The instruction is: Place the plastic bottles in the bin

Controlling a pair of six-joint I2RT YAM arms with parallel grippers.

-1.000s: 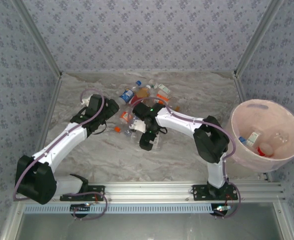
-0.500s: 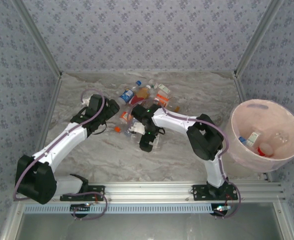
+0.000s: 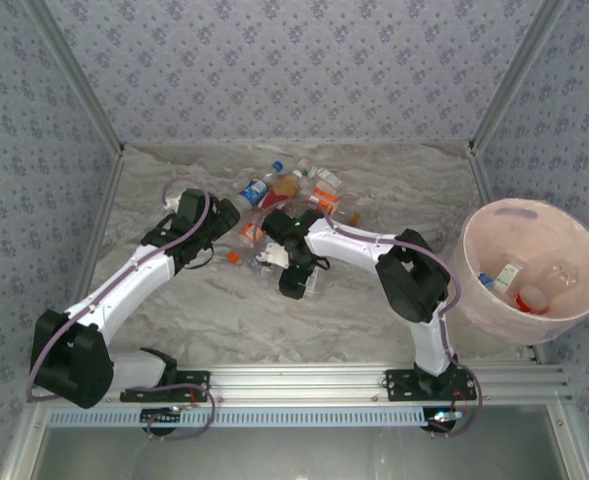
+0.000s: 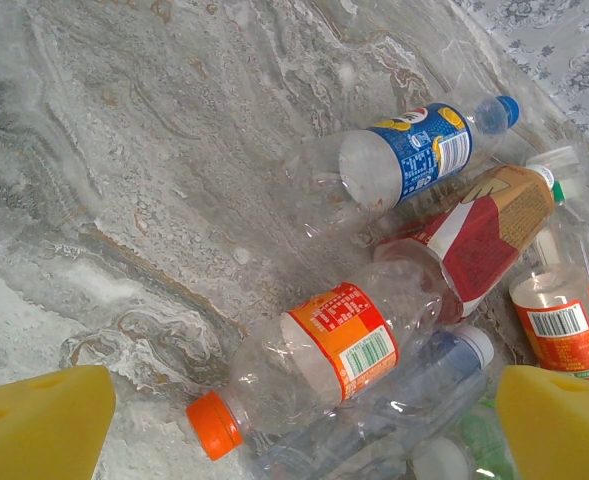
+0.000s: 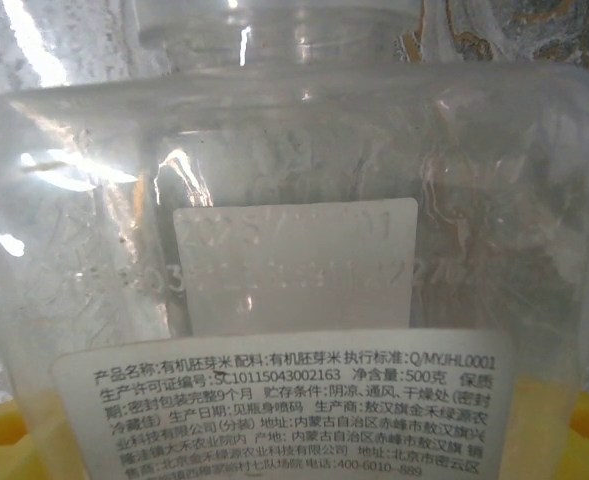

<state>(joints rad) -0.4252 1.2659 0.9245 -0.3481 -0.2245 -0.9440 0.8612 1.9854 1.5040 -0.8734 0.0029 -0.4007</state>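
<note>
Several plastic bottles (image 3: 286, 190) lie heaped at the back middle of the table. My left gripper (image 3: 229, 232) hangs open at the heap's left edge. In the left wrist view its yellow pads (image 4: 44, 420) flank a clear bottle with an orange label and orange cap (image 4: 339, 345), without touching it. Beyond lie a blue-labelled bottle (image 4: 404, 160) and a red-labelled one (image 4: 484, 235). My right gripper (image 3: 296, 285) is down over a clear bottle with a white printed label (image 5: 294, 300), with yellow pads (image 5: 4, 445) at both sides of it. Contact cannot be made out. The bin (image 3: 534, 235) stands at the right.
The pink bin holds a few bottles (image 3: 522, 288) at its bottom. The small orange cap (image 3: 234, 257) near the left gripper is on the orange-labelled bottle. Patterned walls and metal posts close in the back and sides.
The right arm has shifted a little left and its jaws have narrowed around the clear bottle. The left arm has not moved.
</note>
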